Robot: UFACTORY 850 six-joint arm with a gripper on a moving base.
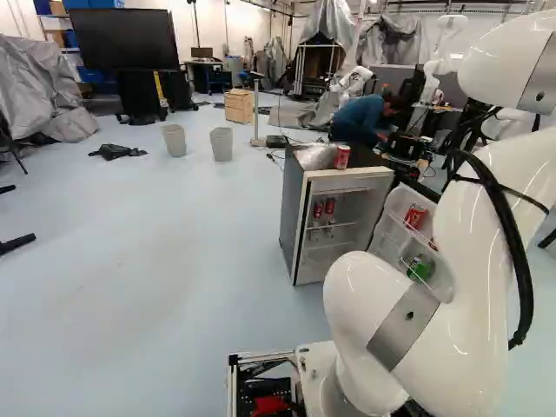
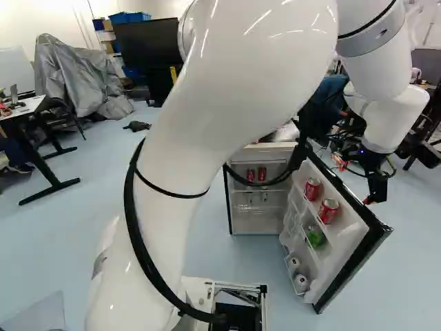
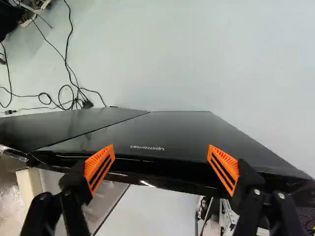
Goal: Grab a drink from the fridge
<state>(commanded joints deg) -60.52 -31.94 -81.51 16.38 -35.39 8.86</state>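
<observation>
In the right base view my gripper (image 2: 373,186) hangs beyond the fridge door (image 2: 355,252), on its outer side. The wrist view shows my gripper (image 3: 161,164) open, its orange pads wide apart over the door's black edge (image 3: 162,169), nothing gripped. The small fridge (image 1: 295,204) stands with its door swung open. Two red cans (image 2: 262,174) are on an inner shelf. The door's racks hold red cans (image 2: 328,210), a green can (image 2: 316,238) and pale cans (image 2: 301,282) lower down. Another red can (image 1: 342,156) stands on top of the fridge.
Cables (image 3: 66,101) lie on the floor beyond the door. Two grey bins (image 1: 221,144) and a wooden box (image 1: 238,105) stand farther back. A person (image 1: 358,119) crouches behind the fridge. Another robot (image 1: 432,74) is in the background. A desk (image 2: 31,109) stands at the right base view's left.
</observation>
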